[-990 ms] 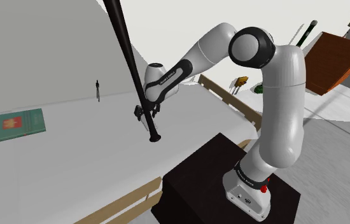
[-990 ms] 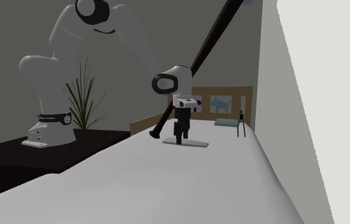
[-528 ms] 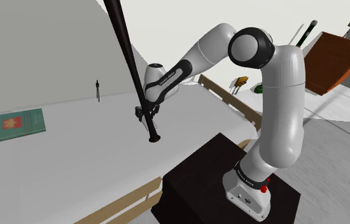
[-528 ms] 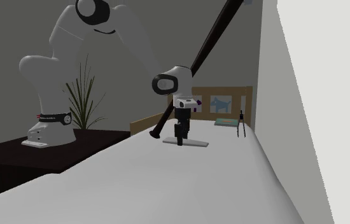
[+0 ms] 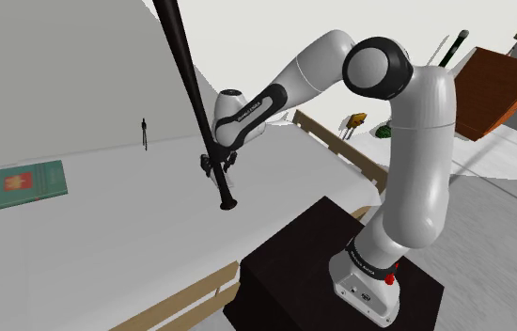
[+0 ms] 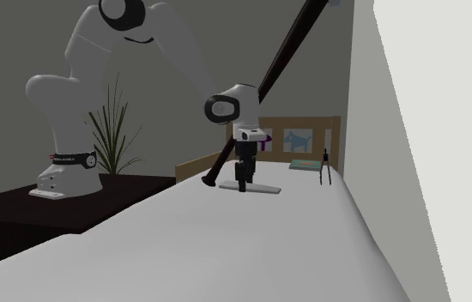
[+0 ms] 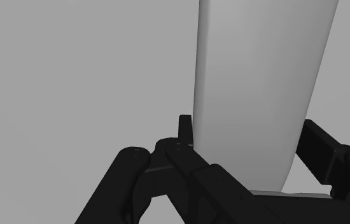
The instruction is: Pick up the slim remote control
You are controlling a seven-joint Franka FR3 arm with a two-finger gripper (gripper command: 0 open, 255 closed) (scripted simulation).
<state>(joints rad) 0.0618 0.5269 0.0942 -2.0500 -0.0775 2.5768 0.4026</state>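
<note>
Presently, just right of centre in the second exterior view, the black gripper (image 6: 241,185) stands vertical with its fingers (image 7: 185,130) closed against both long edges of the slim pale-grey remote (image 6: 265,192), which sits level at the white surface (image 6: 226,257).

On bed (image 5: 106,226): remote control (image 6: 266,191), level, clasped from above in gripper (image 6: 241,189). Just beside it, at the second exterior view's left, foot of a long pole (image 5: 194,99), leaning up over the bed. Farther off, by end board (image 6: 330,129), 1 book (image 5: 12,185) flat and 1 compass (image 5: 144,132) upright. Beside bed, stand (image 5: 313,244); behind stand, plant (image 6: 110,137).
</note>
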